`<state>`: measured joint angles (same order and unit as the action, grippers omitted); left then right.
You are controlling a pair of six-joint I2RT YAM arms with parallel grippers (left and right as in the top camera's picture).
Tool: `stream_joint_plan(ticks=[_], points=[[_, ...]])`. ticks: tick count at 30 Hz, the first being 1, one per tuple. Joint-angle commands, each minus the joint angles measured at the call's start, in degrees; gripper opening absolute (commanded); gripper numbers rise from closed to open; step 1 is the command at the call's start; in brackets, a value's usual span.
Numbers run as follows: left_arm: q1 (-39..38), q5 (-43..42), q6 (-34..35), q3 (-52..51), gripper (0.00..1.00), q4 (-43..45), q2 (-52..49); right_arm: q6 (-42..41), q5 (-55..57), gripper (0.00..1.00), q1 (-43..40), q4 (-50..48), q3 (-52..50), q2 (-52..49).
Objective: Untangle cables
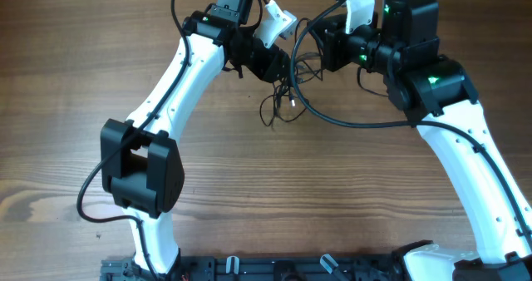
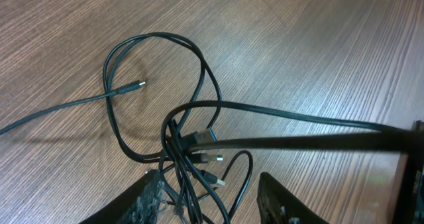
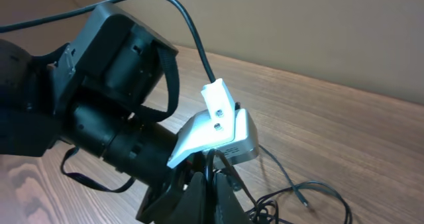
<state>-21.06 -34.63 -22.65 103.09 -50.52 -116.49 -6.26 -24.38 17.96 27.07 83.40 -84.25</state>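
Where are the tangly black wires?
In the overhead view, the wires hang bunched above the table near its far middle, between the left gripper and the right gripper.

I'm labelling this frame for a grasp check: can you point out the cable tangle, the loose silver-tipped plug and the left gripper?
cable tangle [image 2: 179,144]: left wrist view, where the strands cross.
silver-tipped plug [image 2: 139,85]: left wrist view, its metal tip.
left gripper [image 2: 209,184]: left wrist view, midway between its fingertips.
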Motion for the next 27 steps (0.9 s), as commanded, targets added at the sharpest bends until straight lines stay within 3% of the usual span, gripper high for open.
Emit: stream_joint_plan(ticks=[1, 27], points=[[-0.04, -0.52, -3.39, -0.83, 0.47, -0.35, -0.66, -1.51, -1.33, 0.04, -0.15, -1.16, 1.88, 2.14], [-0.11, -2.01, -4.11, -7.26, 0.44, 1.68, -0.66, -2.91, -2.69, 0.04, -1.01, -2.71, 1.90, 3.26]])
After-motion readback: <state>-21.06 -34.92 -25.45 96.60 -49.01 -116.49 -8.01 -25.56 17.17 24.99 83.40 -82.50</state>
